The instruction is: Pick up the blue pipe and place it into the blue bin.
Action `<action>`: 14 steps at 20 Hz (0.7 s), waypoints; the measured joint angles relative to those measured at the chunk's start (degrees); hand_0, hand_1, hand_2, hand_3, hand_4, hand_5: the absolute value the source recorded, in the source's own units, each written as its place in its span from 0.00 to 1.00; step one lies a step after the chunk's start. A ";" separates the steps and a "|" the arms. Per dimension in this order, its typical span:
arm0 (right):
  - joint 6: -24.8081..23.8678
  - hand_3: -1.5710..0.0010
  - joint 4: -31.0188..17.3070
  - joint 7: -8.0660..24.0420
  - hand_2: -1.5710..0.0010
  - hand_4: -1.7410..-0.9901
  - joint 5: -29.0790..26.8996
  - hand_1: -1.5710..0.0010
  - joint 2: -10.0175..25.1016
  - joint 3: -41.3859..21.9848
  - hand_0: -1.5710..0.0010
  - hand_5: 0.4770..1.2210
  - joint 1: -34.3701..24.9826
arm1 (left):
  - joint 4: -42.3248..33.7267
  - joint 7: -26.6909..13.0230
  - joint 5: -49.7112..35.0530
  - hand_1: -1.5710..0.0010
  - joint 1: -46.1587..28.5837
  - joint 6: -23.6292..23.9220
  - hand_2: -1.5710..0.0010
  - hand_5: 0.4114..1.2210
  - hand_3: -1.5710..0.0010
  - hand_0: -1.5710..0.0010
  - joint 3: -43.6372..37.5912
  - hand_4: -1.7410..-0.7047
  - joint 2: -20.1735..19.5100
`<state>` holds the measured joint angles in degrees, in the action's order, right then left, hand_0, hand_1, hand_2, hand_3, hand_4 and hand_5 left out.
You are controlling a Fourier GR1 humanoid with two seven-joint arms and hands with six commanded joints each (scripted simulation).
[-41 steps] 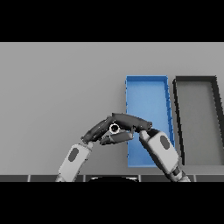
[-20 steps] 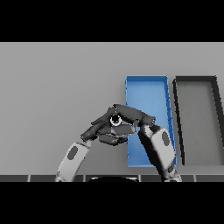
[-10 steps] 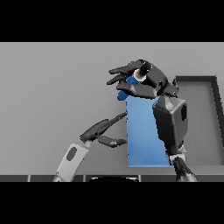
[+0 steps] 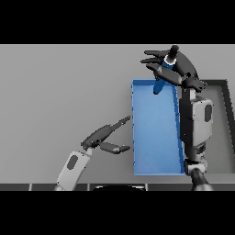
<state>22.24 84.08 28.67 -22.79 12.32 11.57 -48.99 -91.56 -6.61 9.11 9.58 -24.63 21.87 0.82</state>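
Blue pipe (image 4: 159,85): slim smooth cylinder w/ a dark cap at its upper end, held up off the table by the right hand (image 4: 176,69), fingers and thumb curled round its upper part. Long axis runs near-vertical in the head view, slightly tilted: capped end up toward the table's far edge, blue lower end hanging over the far rim of the blue bin (image 4: 155,133). Bin is a matte, flat-bottomed rectangular tray w/ low walls, long side running near-to-far, on the right half of the grey table (image 4: 59,92). Dark bin (image 4: 226,119), same shape, just right of it, partly hidden by the right arm. Left hand (image 4: 102,137) low over the table just left of the blue bin's left wall, fingers straight and loose, holding nothing.
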 measured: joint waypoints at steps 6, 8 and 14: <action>-0.46 0.00 -0.82 5.10 0.00 0.32 7.31 0.00 -0.88 0.56 0.00 1.00 8.08 | 0.66 1.52 0.96 1.00 0.18 0.53 1.00 0.06 1.00 1.00 0.11 0.78 -0.12; -1.29 0.00 -0.91 6.24 0.00 0.32 10.30 0.00 -1.40 0.76 0.00 1.00 10.55 | 0.28 1.72 1.00 1.00 0.33 0.40 1.00 0.06 1.00 1.00 0.38 0.79 -0.07; -6.67 0.00 -7.51 6.24 0.00 0.32 13.45 0.00 -0.91 -2.60 0.00 1.00 16.38 | 0.74 2.39 2.38 1.00 0.13 1.51 1.00 0.08 1.00 1.00 0.33 0.79 -0.40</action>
<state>15.56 76.57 34.92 -9.34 11.41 8.98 -32.61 -90.82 -4.22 11.49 9.70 -23.12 22.20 0.42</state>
